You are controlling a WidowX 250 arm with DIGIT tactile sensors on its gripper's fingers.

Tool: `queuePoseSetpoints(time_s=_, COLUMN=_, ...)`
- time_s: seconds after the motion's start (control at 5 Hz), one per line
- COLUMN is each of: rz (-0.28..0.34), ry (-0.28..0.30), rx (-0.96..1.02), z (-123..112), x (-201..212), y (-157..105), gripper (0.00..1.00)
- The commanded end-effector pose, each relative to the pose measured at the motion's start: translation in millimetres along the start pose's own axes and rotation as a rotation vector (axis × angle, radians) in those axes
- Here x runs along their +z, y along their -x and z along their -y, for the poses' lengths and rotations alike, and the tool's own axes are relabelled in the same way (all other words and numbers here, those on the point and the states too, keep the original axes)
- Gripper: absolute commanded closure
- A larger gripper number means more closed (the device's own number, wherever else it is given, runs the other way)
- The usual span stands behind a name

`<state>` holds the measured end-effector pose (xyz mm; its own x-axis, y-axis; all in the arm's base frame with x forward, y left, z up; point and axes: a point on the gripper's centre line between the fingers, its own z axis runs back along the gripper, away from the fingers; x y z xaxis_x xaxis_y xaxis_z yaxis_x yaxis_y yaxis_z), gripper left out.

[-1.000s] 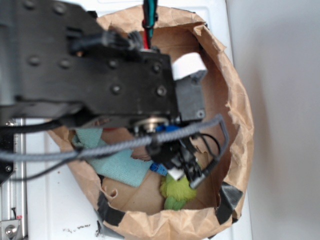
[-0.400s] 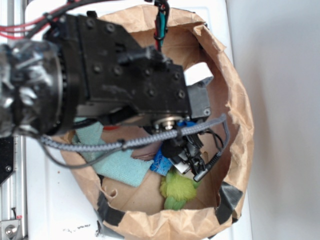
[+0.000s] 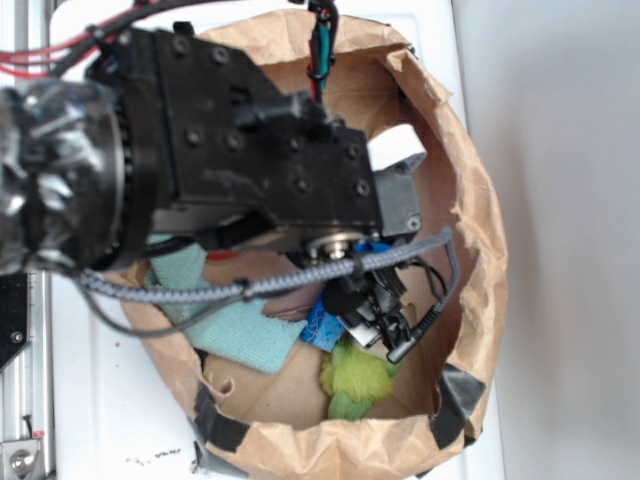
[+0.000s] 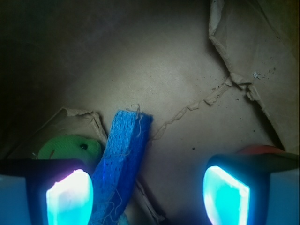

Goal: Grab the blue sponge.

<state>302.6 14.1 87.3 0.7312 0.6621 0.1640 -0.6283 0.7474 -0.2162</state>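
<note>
The blue sponge (image 4: 123,154) stands on edge on the brown paper floor, just inside my left pad (image 4: 69,197). In the exterior view the sponge (image 3: 322,326) shows as a small blue patch under my wrist, beside the green plush toy (image 3: 357,378). My gripper (image 4: 147,197) is open, its glowing pads wide apart, with the right pad (image 4: 226,194) well clear of the sponge. In the exterior view the gripper (image 3: 368,312) hangs low inside the paper bag (image 3: 480,240). The green toy (image 4: 70,147) peeks out behind the left pad.
The light teal terry cloth (image 3: 235,330) lies at the bag's left side. Torn paper flaps (image 4: 239,51) rise at the right of the wrist view. The bag's crumpled walls surround the gripper, with black tape (image 3: 455,400) at the front rim.
From one second ago the arm shifted right and turned, and more of the blue sponge shows beneath the wrist. Nothing has moved in the last 0.4 s.
</note>
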Motion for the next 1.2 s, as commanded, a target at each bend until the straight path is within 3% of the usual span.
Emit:
queuePoseSetpoints(time_s=0.0, rz=0.032, ry=0.021, rx=-0.002, z=-3, x=13, y=-9, gripper=0.0)
queuePoseSetpoints(time_s=0.2, rz=0.076, ry=0.13, rx=-0.03, z=3, x=-4, y=0, gripper=0.0)
queuePoseSetpoints(time_s=0.4, rz=0.044, ry=0.143, rx=-0.078, z=10, x=-13, y=6, gripper=0.0)
queuePoseSetpoints(time_s=0.8, rz=0.072, ry=0.066, rx=-0.077, z=22, x=-30, y=8, gripper=0.0)
queuePoseSetpoints(time_s=1.0, rz=0.106, ry=-0.028, rx=-0.066, z=25, x=-50, y=5, gripper=0.0)
